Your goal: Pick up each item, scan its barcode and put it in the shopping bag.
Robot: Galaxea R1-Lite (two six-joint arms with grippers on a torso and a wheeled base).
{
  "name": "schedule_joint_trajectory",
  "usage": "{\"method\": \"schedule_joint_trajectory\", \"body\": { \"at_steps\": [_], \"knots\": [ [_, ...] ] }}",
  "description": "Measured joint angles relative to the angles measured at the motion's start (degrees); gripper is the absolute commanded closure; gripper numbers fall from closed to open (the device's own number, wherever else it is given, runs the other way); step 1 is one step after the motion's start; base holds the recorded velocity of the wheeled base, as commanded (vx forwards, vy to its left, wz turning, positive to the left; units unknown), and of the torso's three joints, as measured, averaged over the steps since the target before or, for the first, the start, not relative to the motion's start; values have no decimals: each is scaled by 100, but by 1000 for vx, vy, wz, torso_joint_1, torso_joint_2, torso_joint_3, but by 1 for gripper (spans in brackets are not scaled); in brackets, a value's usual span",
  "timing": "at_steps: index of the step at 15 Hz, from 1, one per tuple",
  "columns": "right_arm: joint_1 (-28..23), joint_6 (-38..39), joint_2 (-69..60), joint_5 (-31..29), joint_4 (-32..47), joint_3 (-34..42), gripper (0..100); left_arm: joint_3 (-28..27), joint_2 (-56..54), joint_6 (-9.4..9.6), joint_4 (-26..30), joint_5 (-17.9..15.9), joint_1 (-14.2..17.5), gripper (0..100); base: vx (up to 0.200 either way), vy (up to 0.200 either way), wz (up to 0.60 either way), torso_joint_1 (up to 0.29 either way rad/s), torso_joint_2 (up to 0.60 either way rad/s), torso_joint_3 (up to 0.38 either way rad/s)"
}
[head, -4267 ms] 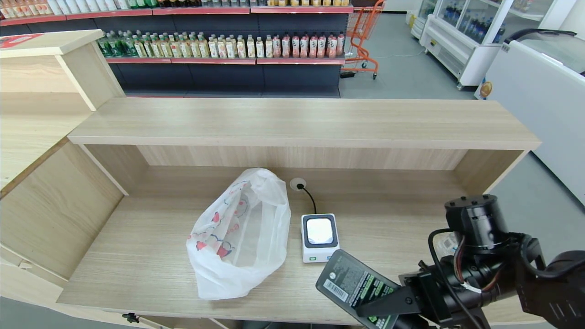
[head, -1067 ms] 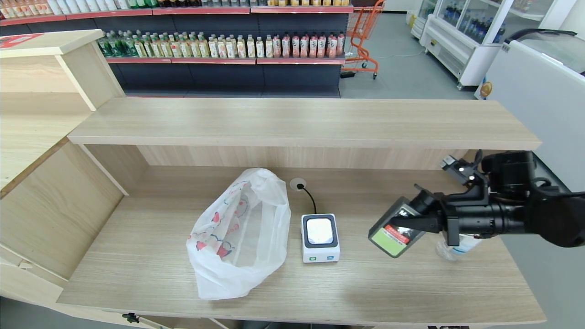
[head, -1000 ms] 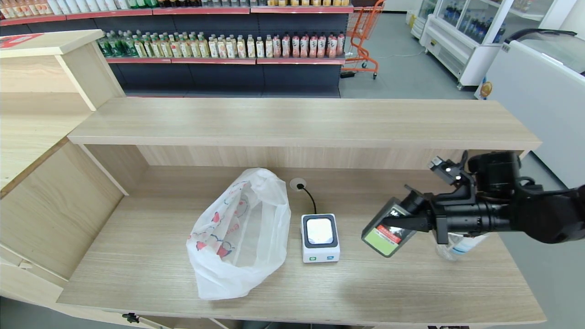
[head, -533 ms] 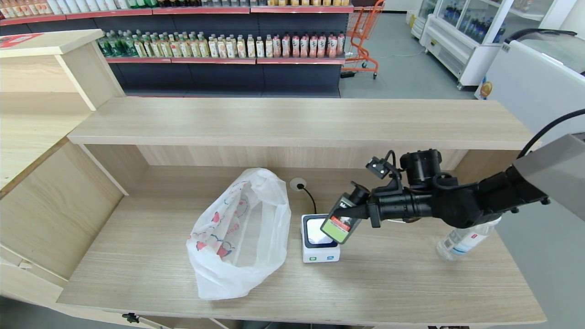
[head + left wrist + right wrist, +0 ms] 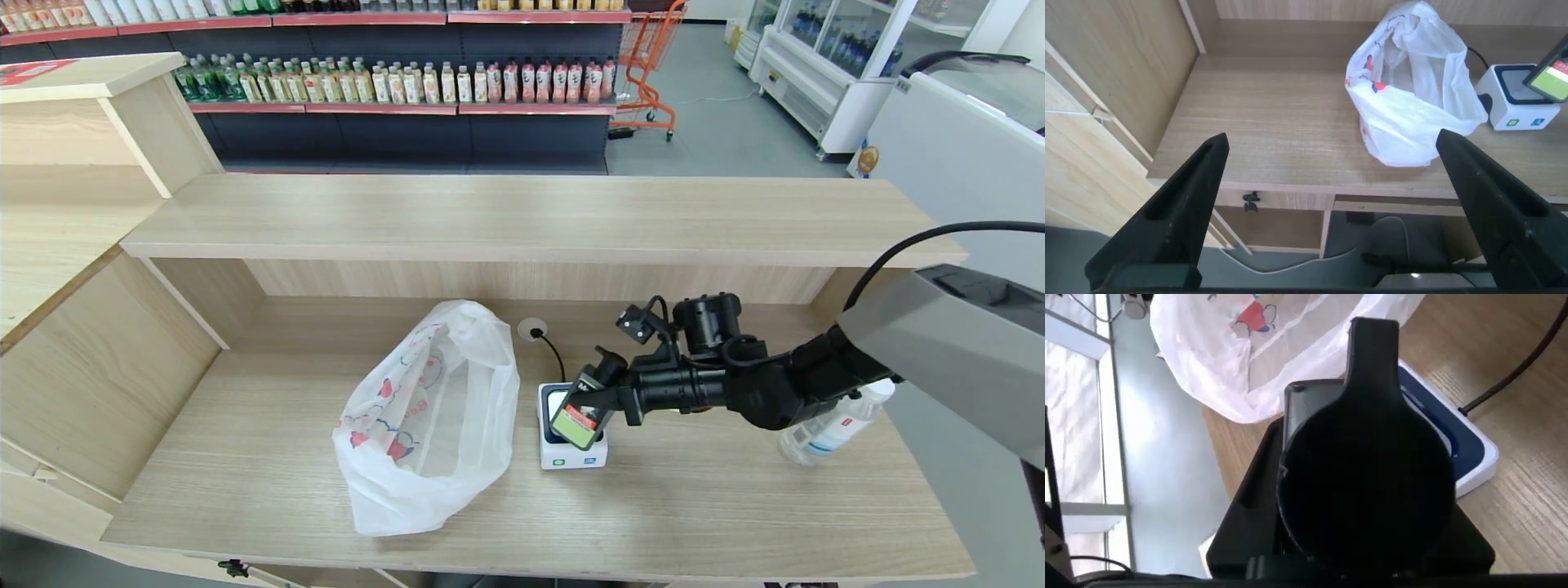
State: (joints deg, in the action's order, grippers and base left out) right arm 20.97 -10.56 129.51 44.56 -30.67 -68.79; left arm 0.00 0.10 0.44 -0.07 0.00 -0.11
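One right gripper [image 5: 594, 398] hangs over the middle of the wooden checkout counter [image 5: 694, 506], its fingers pinched on the upper end of one dark packet [image 5: 578, 418]. The packet is the only item in the air. It is held tilted, with its green-and-red label facing up and outward, and its lower end overlaps the window of the one barcode scanner [image 5: 571, 445]. Whether packet and scanner touch cannot be told. In the left wrist view the packet's label [image 5: 1553, 75] shows just above the scanner [image 5: 1512, 96].

The scanner is a small white box with a dark frame. One black cable [image 5: 553, 353] runs from its back to a round hole in the counter.

One white plastic shopping bag [image 5: 424, 425] with red print lies just to the left of the scanner. Its mouth is open and slack, and nothing can be made out inside. The right wrist view shows the bag [image 5: 1282, 351] just beyond the scanner [image 5: 1470, 453].

One clear plastic bottle [image 5: 816, 437] with a white cap stands near the right end of the counter, partly behind the right arm and well apart from the bag.

One left gripper [image 5: 1333, 155] has its two fingers spread wide with nothing between them. It sits off the counter's near edge, to the left of the bag [image 5: 1413, 98].
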Motion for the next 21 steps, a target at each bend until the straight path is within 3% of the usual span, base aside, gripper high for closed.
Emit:
{"method": "schedule_joint_trajectory", "body": {
  "at_steps": [11,13,15,19,21],
  "knots": [
    [196,701,26,-347,-211,-277,100,0,0,-1,0,0,-5,0,0,0,0,0,0,0],
    [135,701,-412,-925,-364,-183,100,0,0,0,0,0,-5,0,0,0,0,0,0,0],
    [11,649,-989,-1969,-870,208,100,0,0,-1,0,0,-5,0,0,0,0,0,0,0],
    [-168,624,-1824,-2217,-1832,1502,100,0,0,0,0,0,-5,0,0,0,0,0,0,0],
    [-177,675,-1940,-2206,-2144,1788,100,0,0,0,0,0,-5,0,0,0,0,0,0,0]
  ]
}}
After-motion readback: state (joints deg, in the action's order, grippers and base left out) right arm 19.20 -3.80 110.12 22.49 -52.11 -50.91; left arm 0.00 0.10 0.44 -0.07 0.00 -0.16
